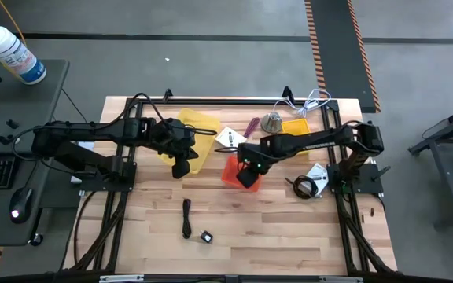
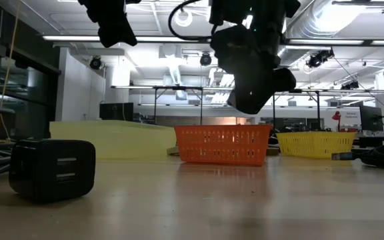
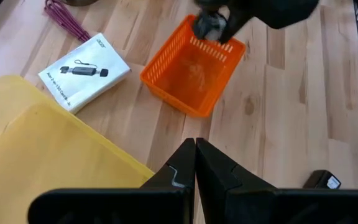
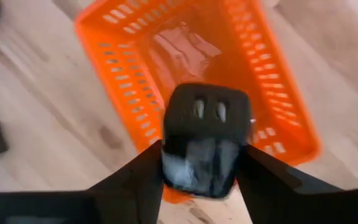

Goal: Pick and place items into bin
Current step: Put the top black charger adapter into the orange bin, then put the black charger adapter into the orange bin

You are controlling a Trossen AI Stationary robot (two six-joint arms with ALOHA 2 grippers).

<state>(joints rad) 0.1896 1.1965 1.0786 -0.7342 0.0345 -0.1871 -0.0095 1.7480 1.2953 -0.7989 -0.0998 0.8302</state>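
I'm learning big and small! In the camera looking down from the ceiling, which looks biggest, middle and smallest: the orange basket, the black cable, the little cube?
1. Orange basket, though the right gripper covers part of it.
2. Black cable.
3. Little cube.
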